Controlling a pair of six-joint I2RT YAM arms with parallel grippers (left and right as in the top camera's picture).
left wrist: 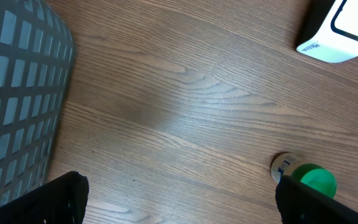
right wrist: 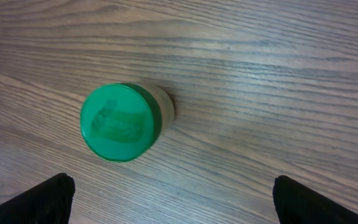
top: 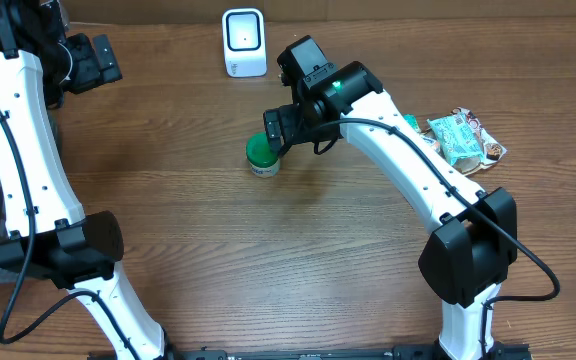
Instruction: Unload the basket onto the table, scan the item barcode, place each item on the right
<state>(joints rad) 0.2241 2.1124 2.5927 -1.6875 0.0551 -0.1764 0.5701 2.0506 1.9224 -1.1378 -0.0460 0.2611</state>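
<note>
The little jar stands upright near the middle of the bench. It is in front of the white scanner but well apart from it. From above I mostly see its lid, a round, glossy green plastic disc with a faint mark moulded into the top. Below the lid there is a sliver of pale printed wall. I can't make out a barcode, though I'd guess it is on that side label.

The right hand hovers just above the jar, a touch behind it, spread wide and empty. In the wrist view the jar sits left of the midline between the fingers. So I'd centre the hand first, then come straight down and close on the body below the lid. The jar is smooth and round and could twist or skid, so a square grip matters. The printed side should be left uncovered so it can be turned toward the scanner's window.

The left hand is off in the far corner, also wide and holding nothing, beside a grey mesh basket.

The bench is matt wood grain, and the scanner is smooth plastic with rounded corners. Some crinkly snack packets lie to the right.
</note>
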